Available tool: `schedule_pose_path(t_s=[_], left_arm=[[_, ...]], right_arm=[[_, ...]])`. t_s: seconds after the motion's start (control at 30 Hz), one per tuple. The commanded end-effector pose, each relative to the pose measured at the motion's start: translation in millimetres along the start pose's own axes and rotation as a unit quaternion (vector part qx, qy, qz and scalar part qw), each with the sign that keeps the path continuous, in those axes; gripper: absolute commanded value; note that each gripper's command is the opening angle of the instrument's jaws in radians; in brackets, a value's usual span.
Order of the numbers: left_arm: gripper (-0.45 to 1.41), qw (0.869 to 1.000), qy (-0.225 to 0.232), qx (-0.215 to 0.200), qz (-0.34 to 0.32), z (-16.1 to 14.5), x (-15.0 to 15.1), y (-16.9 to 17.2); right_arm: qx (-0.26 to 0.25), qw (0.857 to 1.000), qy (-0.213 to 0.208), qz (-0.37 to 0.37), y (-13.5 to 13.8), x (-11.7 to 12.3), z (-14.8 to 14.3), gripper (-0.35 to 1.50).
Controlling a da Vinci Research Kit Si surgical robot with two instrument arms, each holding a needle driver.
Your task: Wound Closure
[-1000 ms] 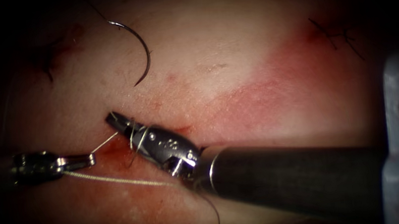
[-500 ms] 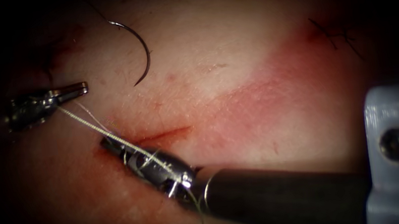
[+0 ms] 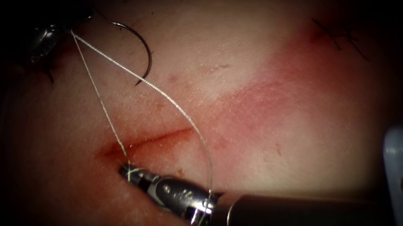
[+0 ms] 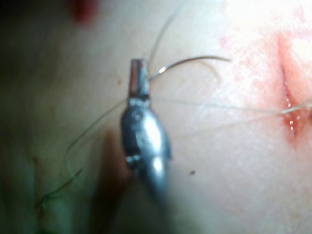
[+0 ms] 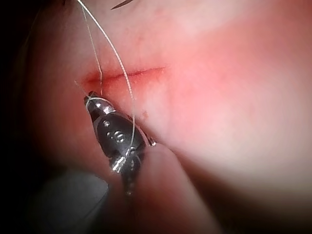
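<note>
Spanning thread (image 3: 157,90), both tools (image 3: 129,170) clamped

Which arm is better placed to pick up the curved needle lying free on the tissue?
Left, probably: the left tool, shut on the pale thread, sits beside the dark curved steel needle, which lies free on the tissue above the cut. The right tool holds thread below the cut, farther away.

I can barely see my left tool (image 3: 48,34) in the dark at eleven o'clock. The thread (image 3: 157,90) slips behind my right tool (image 3: 129,170); I can't tell where it ends.
</note>
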Motion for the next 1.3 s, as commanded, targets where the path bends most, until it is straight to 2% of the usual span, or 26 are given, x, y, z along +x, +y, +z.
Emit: schedule_pose_path(t_s=[0.03, 0.3, 0.5, 0.67, 0.7, 0.8, 0.97, 1.03, 1.3], left_arm=[[-0.45, 1.000, 0.000, 0.001, 0.001, 0.5, -0.6, -0.2], [-0.45, 1.000, -0.004, 0.009, 0.010, 0.6, 1.4, -3.6], [-0.45, 1.000, -0.007, 0.015, 0.019, 0.8, 2.9, -6.2], [-0.45, 0.999, -0.010, 0.019, 0.024, 1.0, 3.8, -7.8], [-0.45, 0.999, -0.011, 0.021, 0.025, 1.2, 4.1, -8.3], [-0.45, 0.999, -0.012, 0.024, 0.029, 1.5, 4.4, -8.8], [-0.45, 0.999, -0.015, 0.029, 0.033, 1.8, 4.9, -9.7], [-0.45, 0.999, -0.016, 0.030, 0.036, 2.0, 5.2, -10.4], [-0.45, 0.998, -0.019, 0.037, 0.044, 2.8, 5.6, -11.9]], right_arm=[[0.005, 1.000, -0.007, 0.002, -1.4, -1.2, -0.4, -0.35], [0.033, 0.999, -0.037, -0.018, -5.1, -4.4, -2.4, -0.35], [0.047, 0.998, -0.041, -0.019, -5.9, -4.3, -2.8, -0.35], [0.079, 0.996, -0.045, -0.022, -8.5, -4.1, -3.5, -0.35], [0.099, 0.994, -0.047, -0.025, -9.9, -4.1, -3.7, -0.35], [0.122, 0.991, -0.048, -0.027, -11.5, -4.1, -4.0, -0.35], [0.143, 0.988, -0.050, -0.031, -13.1, -3.9, -4.3, -0.35], [0.149, 0.987, -0.056, -0.034, -14.1, -4.7, -4.6, -0.35], [0.170, 0.982, -0.068, -0.037, -16.4, -5.2, -7.1, -0.35]])
